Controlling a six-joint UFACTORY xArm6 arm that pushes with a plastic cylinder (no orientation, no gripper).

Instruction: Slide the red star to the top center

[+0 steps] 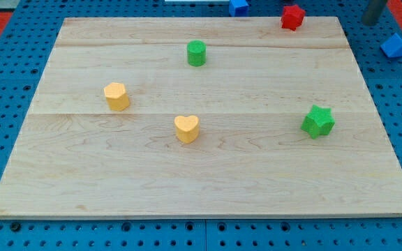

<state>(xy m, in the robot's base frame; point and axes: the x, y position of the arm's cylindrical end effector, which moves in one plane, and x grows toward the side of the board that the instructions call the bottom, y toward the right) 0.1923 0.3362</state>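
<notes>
Red star is sitting right at the desk's top edge, over toward the view's right, left of the dark rod whose tip pokes in at the top right corner, touching nothing. Green star sits below-left of the tip. Green cylinder, yellow heart and other yellow block are further left; two blue blocks lie off the desk.

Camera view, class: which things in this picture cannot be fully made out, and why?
1. Rod, at the view's top right: cut off by the top edge; whether its end touches the surface is unclear.
2. Blue block, top centre: cropped by the top edge, shape unclear.
3. Second blue block, off the board at right: shape hard to tell.
4. Red star: on the board's top edge; its points are blurred.
</notes>
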